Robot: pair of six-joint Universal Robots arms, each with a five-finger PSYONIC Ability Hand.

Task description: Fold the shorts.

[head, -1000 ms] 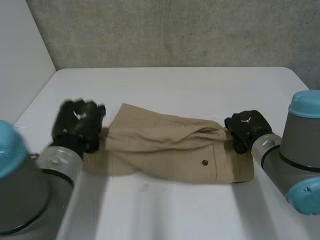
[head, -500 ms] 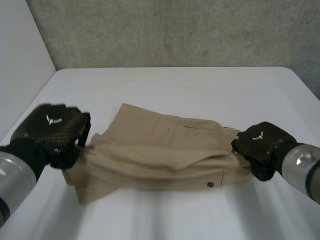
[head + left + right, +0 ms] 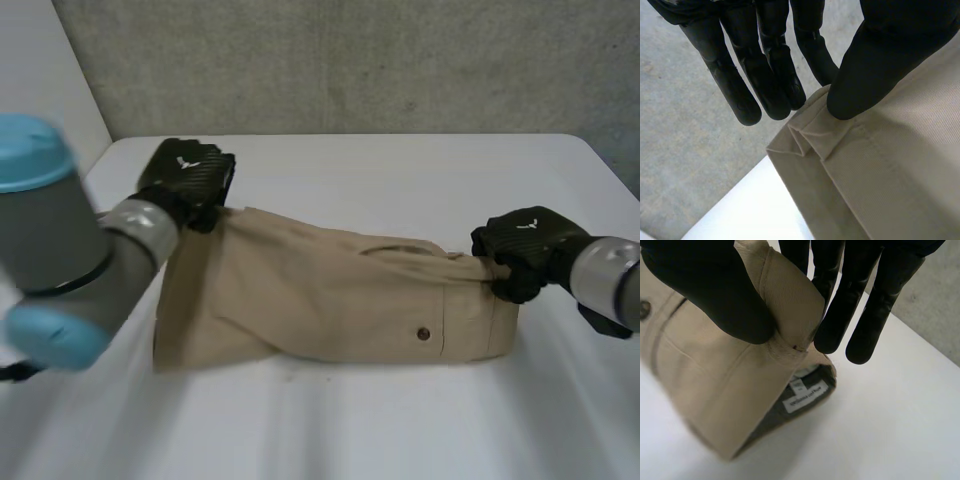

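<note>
The tan shorts [image 3: 330,300] are stretched between my two hands, their lower edge resting on the white table [image 3: 400,170]. My left hand [image 3: 187,180] holds the shorts' far left corner. In the left wrist view its thumb [image 3: 880,60] and fingers pinch a folded hem corner of the shorts [image 3: 890,175]. My right hand [image 3: 525,250] grips the right end by the waistband. In the right wrist view its thumb [image 3: 705,290] and fingers pinch the waistband of the shorts [image 3: 715,390], with a white label [image 3: 805,396] showing inside. A dark button [image 3: 423,333] faces the camera.
A grey concrete wall [image 3: 350,60] runs behind the table's far edge, and a white panel [image 3: 40,130] stands at the left. Bare table surface lies in front of the shorts [image 3: 330,420] and behind them.
Both hands swung toward the near edge, then rose and moved back, the left hand farthest. The shorts went from sagging between the hands to hanging flatter, with some folds still at the right.
</note>
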